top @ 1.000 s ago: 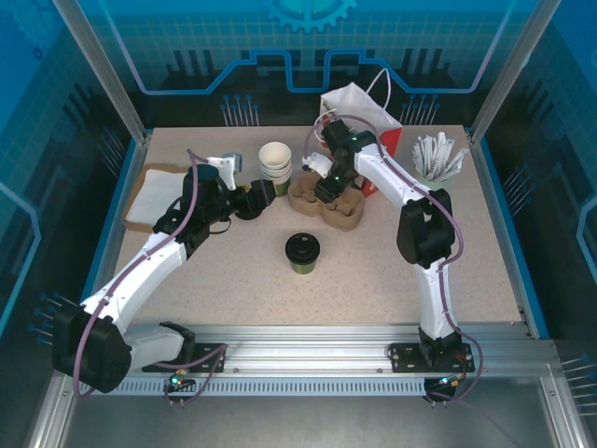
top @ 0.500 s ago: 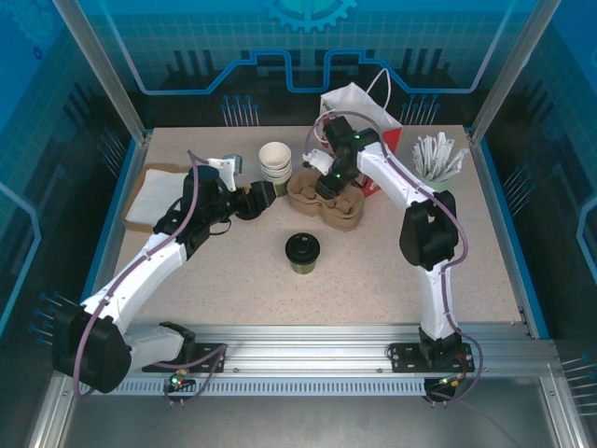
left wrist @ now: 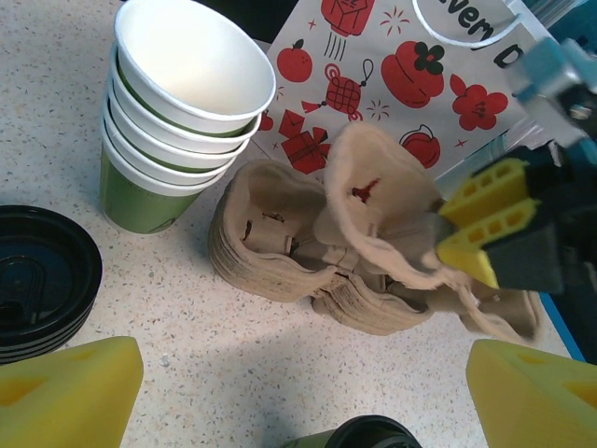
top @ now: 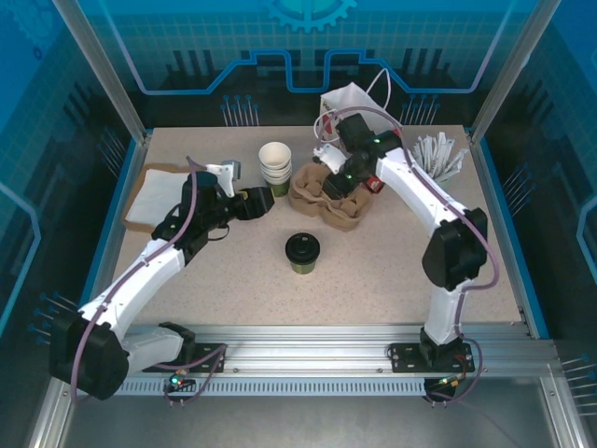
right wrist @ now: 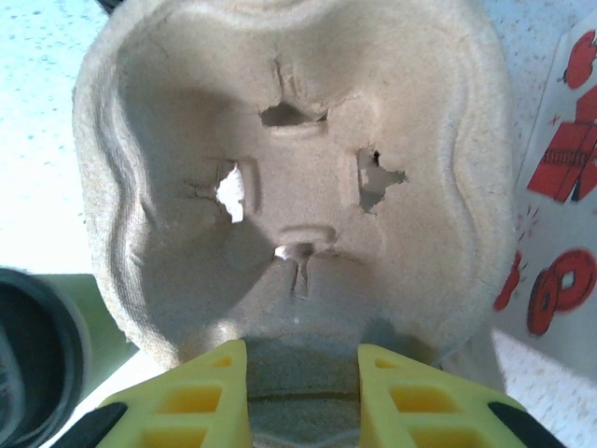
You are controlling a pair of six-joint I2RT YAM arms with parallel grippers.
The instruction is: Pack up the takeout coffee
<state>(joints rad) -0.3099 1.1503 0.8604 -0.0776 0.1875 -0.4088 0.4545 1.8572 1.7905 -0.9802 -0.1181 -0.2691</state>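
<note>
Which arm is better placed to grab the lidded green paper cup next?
Left. The left end effector is open and empty near the black-lidded green paper cup; the right end effector grips a brown moulded-pulp cup carrier.

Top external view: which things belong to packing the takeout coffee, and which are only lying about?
For the job: takeout coffee; cup carrier, held by the right gripper; probably the paper bag.
Lying about: stack of lidless cups; loose black lids; white sticks; paper sheets.
</note>
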